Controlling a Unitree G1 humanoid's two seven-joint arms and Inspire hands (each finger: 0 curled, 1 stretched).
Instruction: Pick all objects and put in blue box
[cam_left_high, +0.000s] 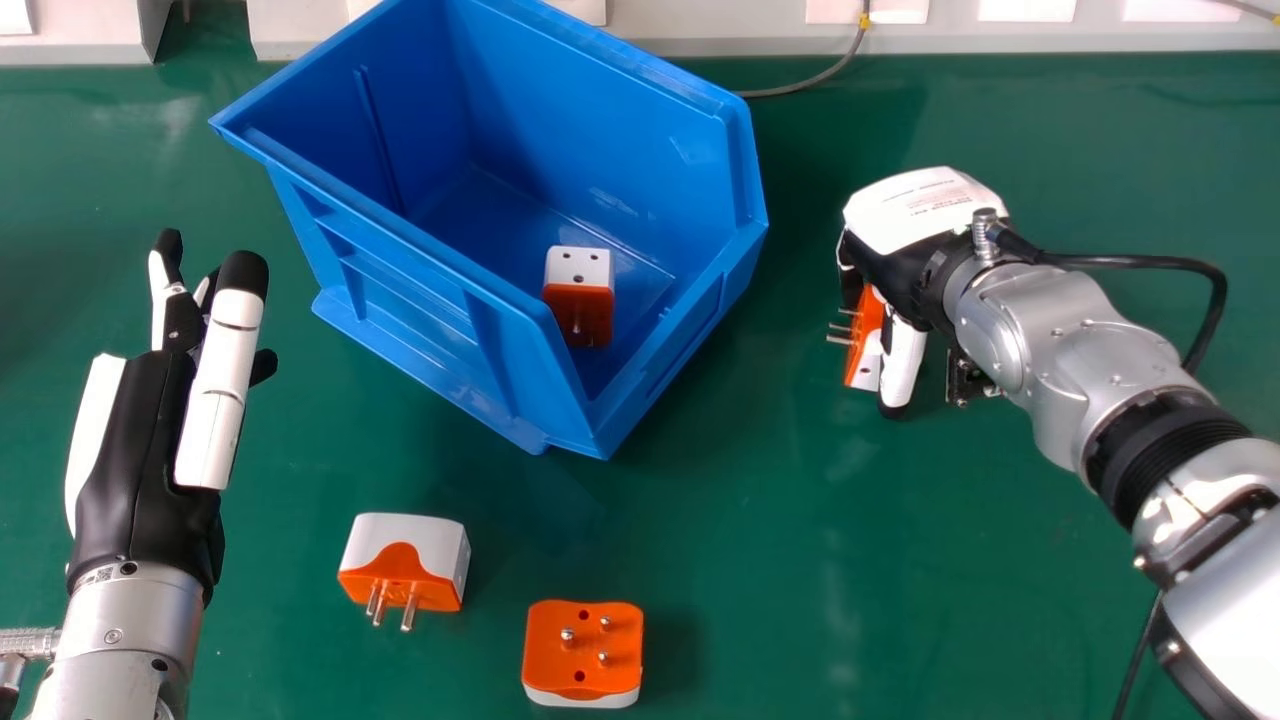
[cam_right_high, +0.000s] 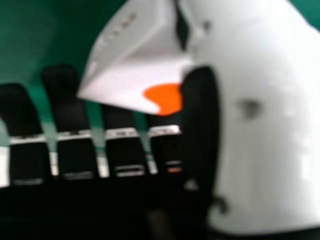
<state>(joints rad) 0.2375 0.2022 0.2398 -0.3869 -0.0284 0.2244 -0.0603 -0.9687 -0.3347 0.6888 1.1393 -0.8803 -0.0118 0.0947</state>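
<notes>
plug adapter (cam_left_high: 866, 335) in the grasp of the right hand (cam_left_high: 905, 255), clamped between thumb and fingers just right of the blue box (cam_left_high: 600, 130), prongs aimed boxward, probably to keep them off the palm! the left hand (cam_left_high: 140, 450), fingers relaxed, is at the head view's left. inside the box, one boxed adapter (cam_left_high: 578, 300); on the table (cam_left_high: 760, 560), a loose adapter (cam_left_high: 400, 560) and a prongs-up adapter (cam_left_high: 583, 650) are still to be boxed.
</notes>
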